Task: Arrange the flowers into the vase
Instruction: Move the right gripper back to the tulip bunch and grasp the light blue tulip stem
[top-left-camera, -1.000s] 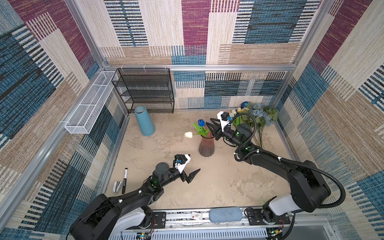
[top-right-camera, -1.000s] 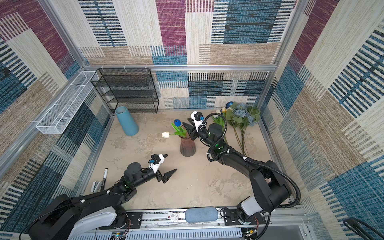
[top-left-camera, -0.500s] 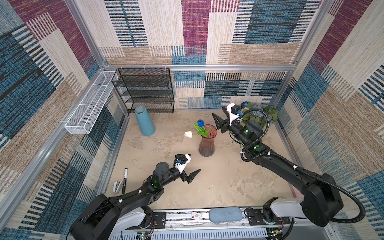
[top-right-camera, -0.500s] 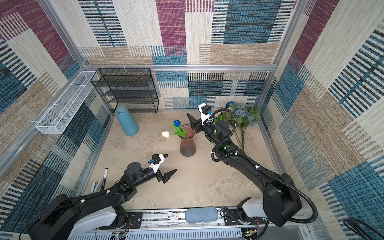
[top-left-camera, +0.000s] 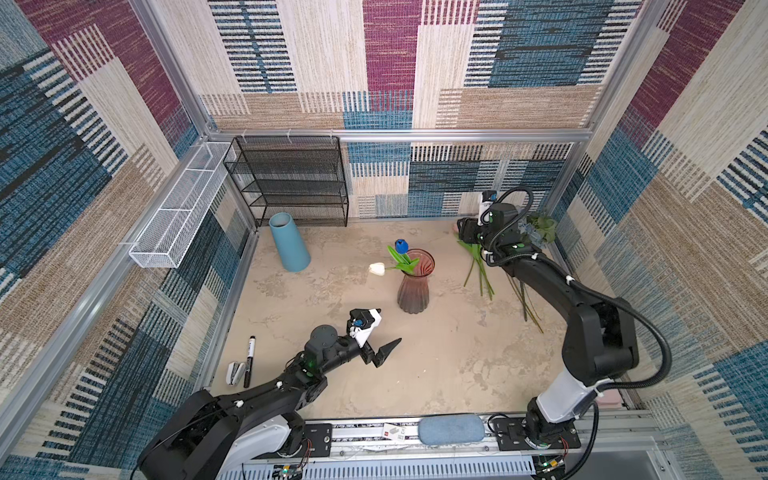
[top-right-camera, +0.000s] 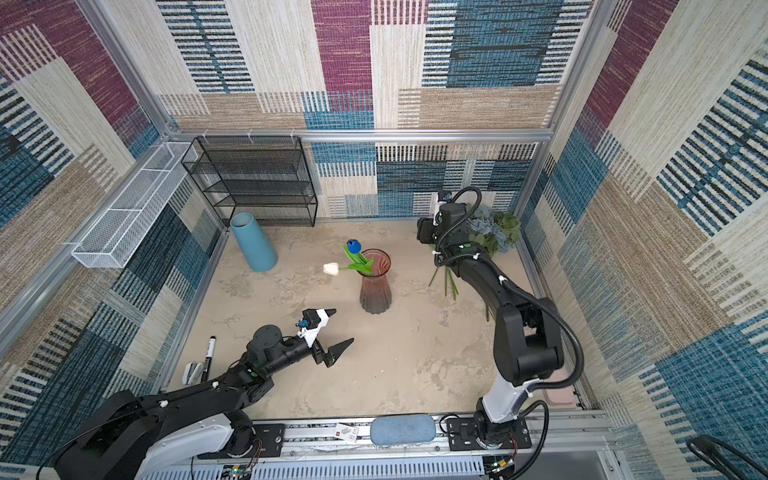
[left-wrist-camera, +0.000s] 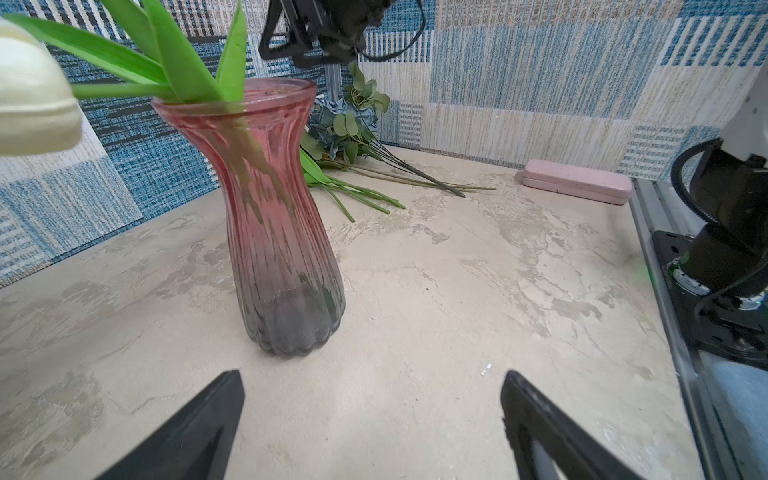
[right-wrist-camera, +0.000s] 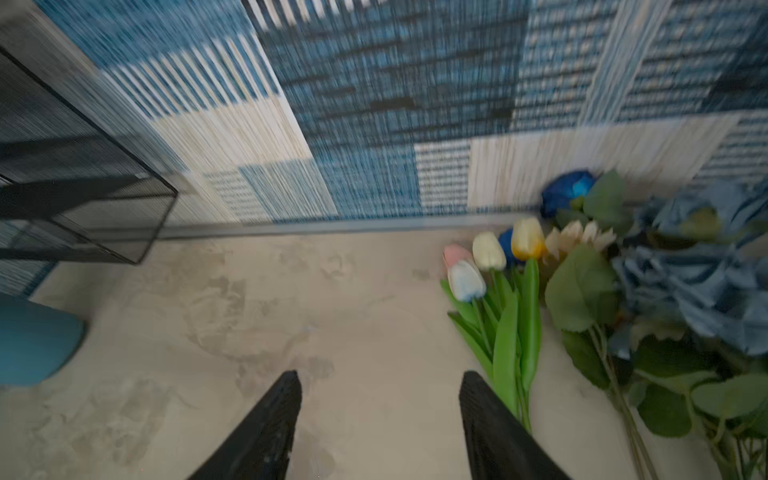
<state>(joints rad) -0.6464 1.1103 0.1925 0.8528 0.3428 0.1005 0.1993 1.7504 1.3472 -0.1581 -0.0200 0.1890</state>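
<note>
**Two tulips in the vase, bunch lying loose**

The pink vase (top-left-camera: 415, 286) holds a white tulip (top-left-camera: 377, 269) and a blue tulip (top-left-camera: 400, 246). The other flowers (right-wrist-camera: 528, 299) lie on the worktop (top-left-camera: 436, 365) right of the vase. The right tool (right-wrist-camera: 378, 374) hangs beside them, spread and empty. The left tool (left-wrist-camera: 370, 378), in front of the vase, is spread wide and empty.

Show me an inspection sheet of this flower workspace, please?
Surface: beige mottled table.
Job's things: pink vase upright, white tulip and blue tulip inside; loose flowers lie by the back wall.
Clutter: blue tube, marker, pink case.
Claws: left claw open, empty; right claw open, empty, beside loose flowers.
Cables: black hose loops off right arm.
Surroundings: woven patterned walls, black mesh shelf, white wire basket.
</note>
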